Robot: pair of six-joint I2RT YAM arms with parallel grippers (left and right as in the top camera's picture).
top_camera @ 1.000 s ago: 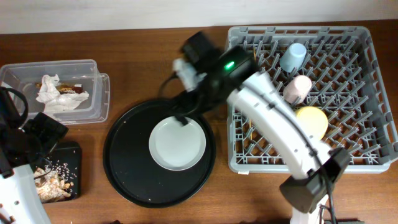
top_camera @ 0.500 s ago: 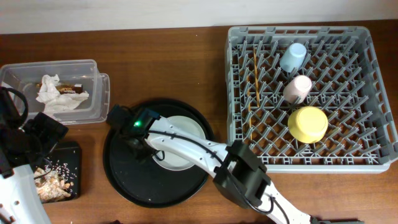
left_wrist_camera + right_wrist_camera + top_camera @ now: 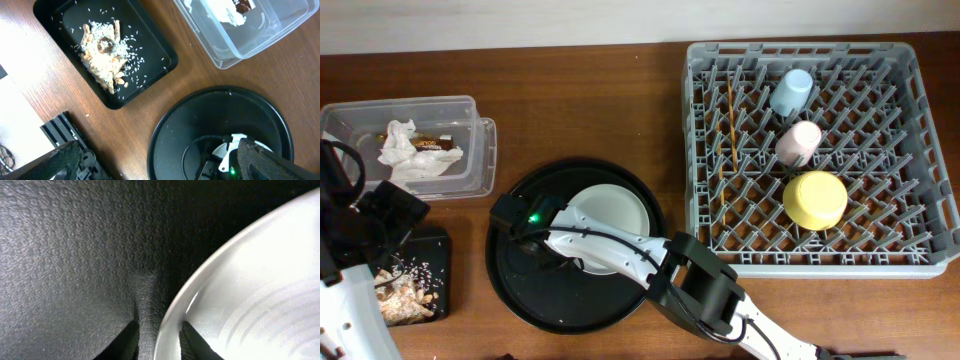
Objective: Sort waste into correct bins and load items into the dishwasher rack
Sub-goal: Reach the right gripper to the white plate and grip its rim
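The round white-grey plate point(image 3: 615, 225) lies on the large round black tray point(image 3: 520, 285). My right gripper point(image 3: 560, 245) is down at the plate's left rim. In the right wrist view its jaws point(image 3: 161, 342) straddle that rim. One finger is over the plate point(image 3: 250, 290), the other over the tray point(image 3: 75, 255), with a narrow gap still showing. My left gripper point(image 3: 165, 165) hangs wide open and empty at the left. The blue cup point(image 3: 791, 92), pink cup point(image 3: 798, 143), yellow bowl point(image 3: 815, 198) and chopsticks point(image 3: 728, 130) sit in the dishwasher rack point(image 3: 692, 150).
A clear tub point(image 3: 470, 165) at the back left holds the white tissue point(image 3: 410, 150) with its brown wrapper. A flat black tray point(image 3: 437, 245) at the front left holds food scraps point(image 3: 102, 57). My right arm crosses the round tray's middle.
My right arm swung from beside the rack down to the plate's left rim, and its jaws narrowed around that rim. The left arm stayed still.
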